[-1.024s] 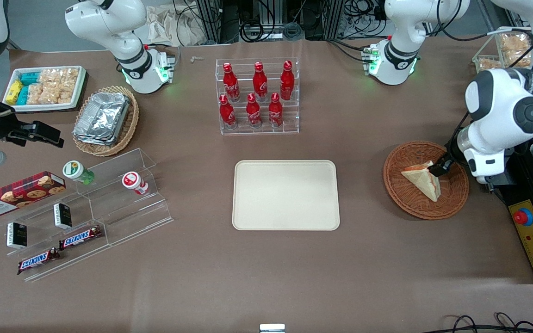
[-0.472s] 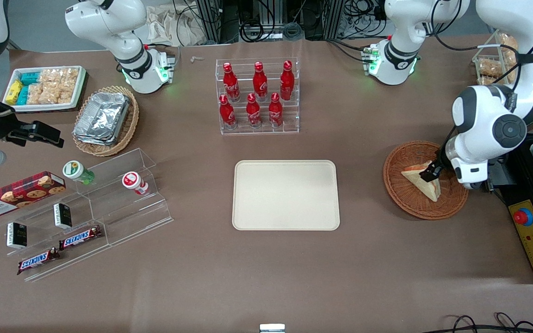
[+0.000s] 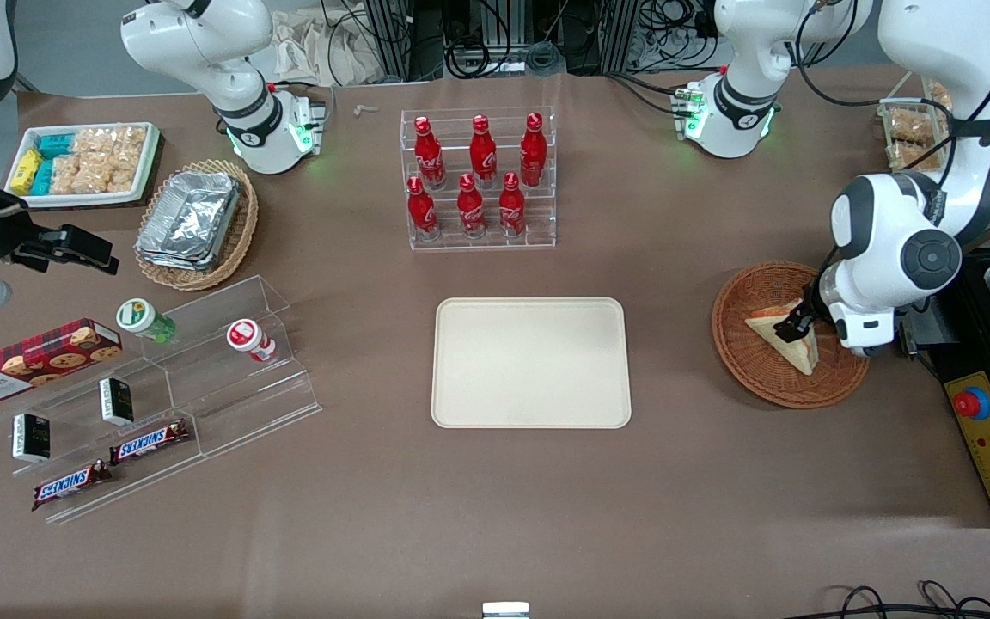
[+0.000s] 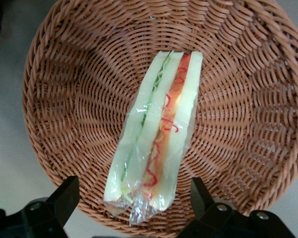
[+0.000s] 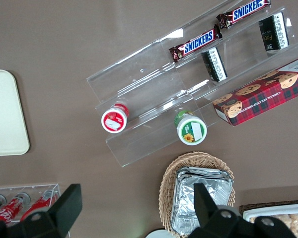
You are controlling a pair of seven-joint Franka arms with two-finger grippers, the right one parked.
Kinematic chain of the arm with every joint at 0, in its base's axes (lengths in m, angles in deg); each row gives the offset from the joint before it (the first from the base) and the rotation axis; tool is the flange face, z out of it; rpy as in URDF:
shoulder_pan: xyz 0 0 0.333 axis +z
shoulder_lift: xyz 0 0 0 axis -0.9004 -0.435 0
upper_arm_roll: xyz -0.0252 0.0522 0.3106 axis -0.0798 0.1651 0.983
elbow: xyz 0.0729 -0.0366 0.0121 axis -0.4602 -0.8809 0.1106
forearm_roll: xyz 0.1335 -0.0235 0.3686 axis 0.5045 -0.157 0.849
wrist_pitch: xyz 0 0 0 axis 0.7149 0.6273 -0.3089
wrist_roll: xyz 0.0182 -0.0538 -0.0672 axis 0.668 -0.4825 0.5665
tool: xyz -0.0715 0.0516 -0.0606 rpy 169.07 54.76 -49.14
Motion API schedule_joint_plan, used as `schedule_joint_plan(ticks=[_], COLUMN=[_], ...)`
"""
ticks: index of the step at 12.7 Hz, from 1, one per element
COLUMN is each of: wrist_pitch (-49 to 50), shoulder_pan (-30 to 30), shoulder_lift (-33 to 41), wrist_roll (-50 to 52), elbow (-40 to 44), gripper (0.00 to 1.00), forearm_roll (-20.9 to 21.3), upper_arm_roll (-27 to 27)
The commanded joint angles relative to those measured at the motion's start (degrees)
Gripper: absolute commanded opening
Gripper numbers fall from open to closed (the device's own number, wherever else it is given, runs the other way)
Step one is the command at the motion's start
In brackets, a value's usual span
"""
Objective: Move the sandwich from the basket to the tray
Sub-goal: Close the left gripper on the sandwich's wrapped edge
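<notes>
We see the end effector (image 4: 134, 206) hanging low over the basket (image 3: 753, 365), its 2 fingers (image 4: 64, 198) spread wide on either side of the sandwich's nearest corner and gripping nothing. The sandwich (image 4: 156, 134) lies in the basket, clear-wrapped, its pale bread showing 1 green and 1 red filling stripe, with its long axis running straight away from the fingers. The tray (image 3: 532, 362) sits well apart at mid-tabletop (image 3: 495, 516).
</notes>
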Motion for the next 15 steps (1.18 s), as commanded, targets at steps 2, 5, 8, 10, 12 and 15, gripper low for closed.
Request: schedule_joint_plan(ticks=[2, 5, 8, 10, 12, 15], wrist_pitch=[-3.6, -6.6, -7.3, -8.6, -8.9, -8.0], shoulder_pan=[0.1, 0.1, 0.1, 0.1, 0.1, 0.0], shoulder_lift=[-0.7, -3.0, -4.0, -4.7, -5.0, -2.8], wrist_roll=[0.7, 0.7, 0.6, 0.6, 0.6, 0.6], elbow=[-1.8, -1.8, -1.6, -1.6, -1.4, -1.0], gripper=[1.00, 1.00, 0.98, 0.67, 0.14, 0.00], forearm_roll=[1.4, 1.4, 1.4, 1.4, 1.4, 1.4], upper_arm_roll=[0.6, 1.1, 1.0, 1.0, 1.0, 0.9])
